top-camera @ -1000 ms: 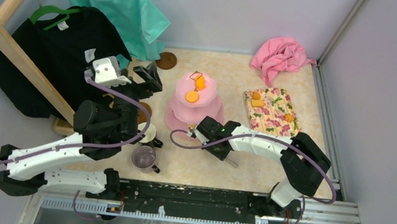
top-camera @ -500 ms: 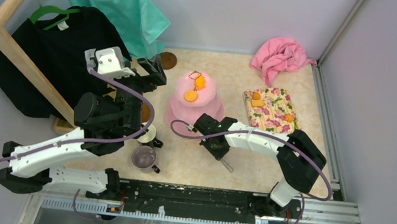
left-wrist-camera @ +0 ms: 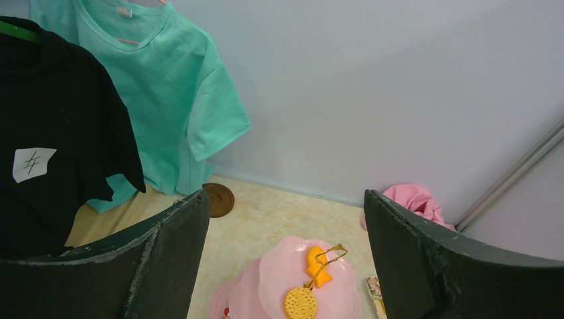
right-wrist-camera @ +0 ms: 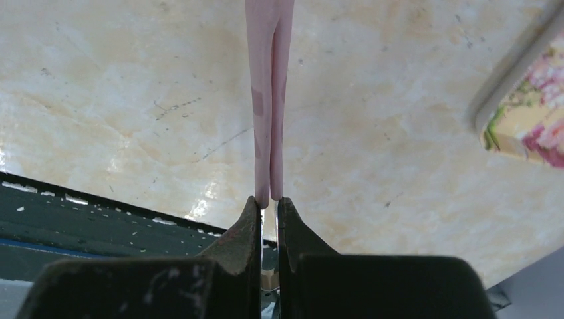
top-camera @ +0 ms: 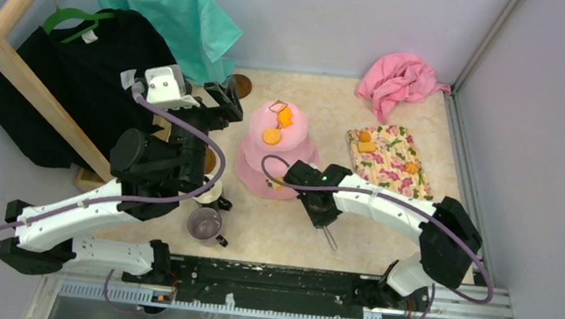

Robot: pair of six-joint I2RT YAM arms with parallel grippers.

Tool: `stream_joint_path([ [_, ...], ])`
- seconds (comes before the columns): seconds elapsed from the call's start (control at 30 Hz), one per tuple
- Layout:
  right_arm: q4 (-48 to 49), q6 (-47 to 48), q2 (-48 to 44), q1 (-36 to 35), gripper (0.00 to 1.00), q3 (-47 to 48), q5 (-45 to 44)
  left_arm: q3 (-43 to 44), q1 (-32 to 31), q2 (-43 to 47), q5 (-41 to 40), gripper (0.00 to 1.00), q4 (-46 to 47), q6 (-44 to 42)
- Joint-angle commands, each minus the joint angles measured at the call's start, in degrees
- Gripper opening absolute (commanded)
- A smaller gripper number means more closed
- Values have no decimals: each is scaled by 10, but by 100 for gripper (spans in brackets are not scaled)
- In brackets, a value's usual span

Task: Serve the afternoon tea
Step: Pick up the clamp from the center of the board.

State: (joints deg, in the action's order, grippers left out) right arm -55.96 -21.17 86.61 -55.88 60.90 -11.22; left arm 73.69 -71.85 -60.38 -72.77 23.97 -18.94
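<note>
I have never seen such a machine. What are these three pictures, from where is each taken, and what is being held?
This is a robot: a left arm and a right arm bolted at a table edge. The wide picture looks down from above; the other two come from cameras on each wrist. On the table stand a pink cake stand with orange snacks, two mugs and a floral mat. The left gripper is open. The right gripper is shut on thin pink tongs.
</note>
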Motion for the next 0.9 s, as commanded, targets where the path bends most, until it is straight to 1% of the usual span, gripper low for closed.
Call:
stream_joint_path([
  [0.0, -72, -123, -63, -6, 0, 30, -87, 14, 2, 3, 19, 91, -5, 2],
  [0.13, -116, -211, -86, 6, 0, 44, -167, 15, 2, 5, 34, 91, -19, 13],
  [0.2, -127, -240, -94, 22, 0, 53, -191, 18, 2, 6, 43, 91, -33, 24],
  [0.33, -137, -273, -103, 88, 0, 69, -219, 18, 2, 13, 58, 91, -59, 49],
  [0.47, -113, -275, -106, 163, 0, 63, -237, 19, 2, 19, 68, 91, -78, 65],
  [0.6, -91, -266, -74, 230, 0, 52, -235, 13, 2, 28, 71, 91, -87, 73],
  [0.77, -51, -244, -19, 284, 0, 40, -237, 4, 2, 29, 74, 91, -79, 67],
  [0.87, -16, -234, -1, 313, 0, 26, -232, 0, 2, 29, 74, 91, -70, 57],
])
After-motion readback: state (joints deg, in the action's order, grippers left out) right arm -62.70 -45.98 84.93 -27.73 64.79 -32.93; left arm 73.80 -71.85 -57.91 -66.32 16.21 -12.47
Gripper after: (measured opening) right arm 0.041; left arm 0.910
